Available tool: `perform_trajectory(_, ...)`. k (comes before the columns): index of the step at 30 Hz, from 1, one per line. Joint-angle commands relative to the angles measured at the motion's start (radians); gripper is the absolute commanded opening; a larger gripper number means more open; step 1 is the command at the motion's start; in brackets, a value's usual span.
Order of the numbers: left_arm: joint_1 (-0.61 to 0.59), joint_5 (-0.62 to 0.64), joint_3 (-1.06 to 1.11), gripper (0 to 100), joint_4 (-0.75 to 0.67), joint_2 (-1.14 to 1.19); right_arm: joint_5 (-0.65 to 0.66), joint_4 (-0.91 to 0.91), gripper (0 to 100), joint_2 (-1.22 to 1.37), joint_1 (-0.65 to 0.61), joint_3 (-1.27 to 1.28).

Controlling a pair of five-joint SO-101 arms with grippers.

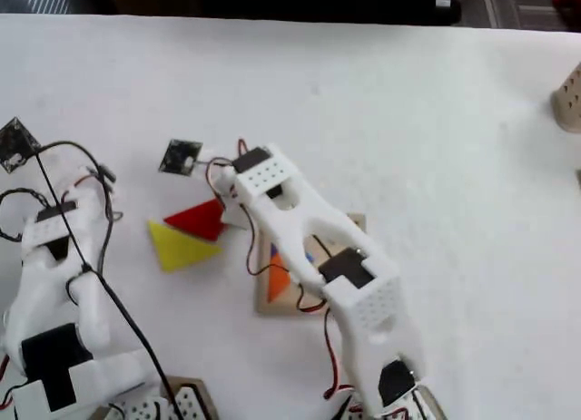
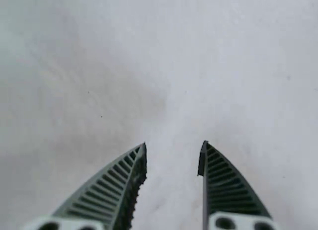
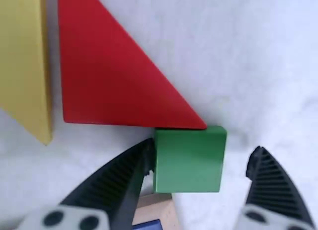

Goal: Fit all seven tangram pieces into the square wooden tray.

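At the lower left of the high view, the left arm (image 1: 54, 293) was seen over the white table (image 1: 408, 102). Its left gripper (image 2: 173, 148) was spread apart above bare table surface, and its ribbed fingers (image 2: 119, 185) were holding nothing.

From the lower centre of the high view, the right arm (image 1: 354, 284) was stretched toward the left of centre. It crossed over the square wooden tray (image 1: 265, 304). An orange piece (image 1: 279, 282) and a blue piece (image 1: 309, 255) could be made out in the tray, and the rest of its inside was hidden by the arm.

The right gripper (image 3: 202, 150) was opened wide around a green square (image 3: 189, 160). The square was lying flat just beside a corner of the tray. One black finger (image 3: 124, 175) was touching the square's side, while the other stood apart from it, so the square was straddled rather than pinched.

Beyond it, the square's far edge was touching an edge of the red triangle (image 3: 104, 76), near that triangle's sharp tip. The yellow triangle (image 3: 25, 61) was lying just beside the red one. In the high view both were placed left of centre, outside the tray.
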Motion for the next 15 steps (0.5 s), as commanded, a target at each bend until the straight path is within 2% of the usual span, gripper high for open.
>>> perform_trajectory(1, -0.012, 0.006, -0.066, 19, 0.006, -0.002, 0.017, 0.031, 24.2, -0.01, 0.016, -0.032)
perform_trajectory(7, -0.012, 0.006, -0.066, 19, 0.006, -0.001, 0.014, 0.036, 1.3, -0.012, 0.018, -0.032)
perform_trajectory(13, -0.01, 0.006, -0.066, 19, 0.006, -0.001, 0.011, 0.113, 3.7, -0.035, 0.016, -0.063)
perform_trajectory(15, -0.01, 0.006, -0.066, 19, 0.006, -0.001, -0.035, 0.174, 3.7, -0.068, 0.016, -0.101)
